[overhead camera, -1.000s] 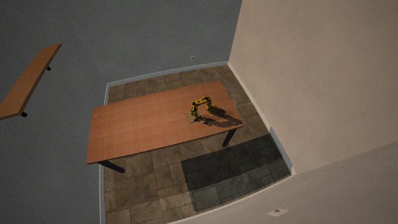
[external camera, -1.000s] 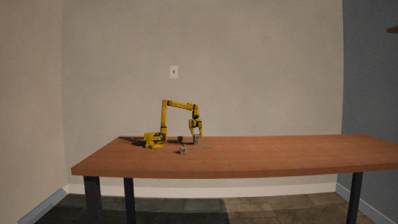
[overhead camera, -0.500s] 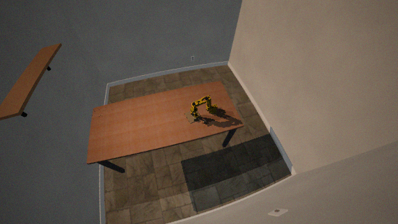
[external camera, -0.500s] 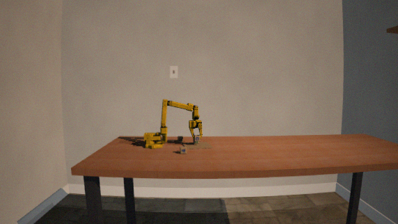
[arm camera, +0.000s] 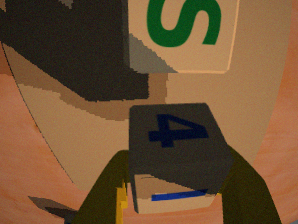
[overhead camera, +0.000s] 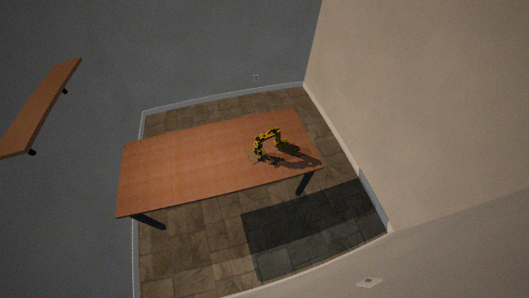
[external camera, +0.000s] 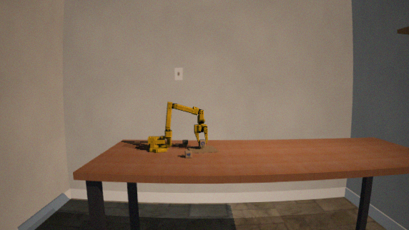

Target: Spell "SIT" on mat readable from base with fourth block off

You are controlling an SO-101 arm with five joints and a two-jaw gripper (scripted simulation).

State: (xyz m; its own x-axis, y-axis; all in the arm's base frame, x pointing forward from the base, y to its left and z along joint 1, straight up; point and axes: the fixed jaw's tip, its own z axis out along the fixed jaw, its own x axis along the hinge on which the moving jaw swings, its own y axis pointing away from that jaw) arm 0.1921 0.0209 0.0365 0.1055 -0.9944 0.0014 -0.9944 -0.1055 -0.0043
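Observation:
My gripper is shut on a dark-shaded block that bears blue marks; the mark on its near face looks like a 4 and I cannot read the letter. It hangs a little above the tan mat. A pale block with a green S lies flat on the mat just beyond the held block. In the exterior view another block lies on the table in front of the mat, and a dark block lies near the arm's base.
The yellow arm stands near the right end of a long wooden table. The arm's dark shadow falls across the mat's left part.

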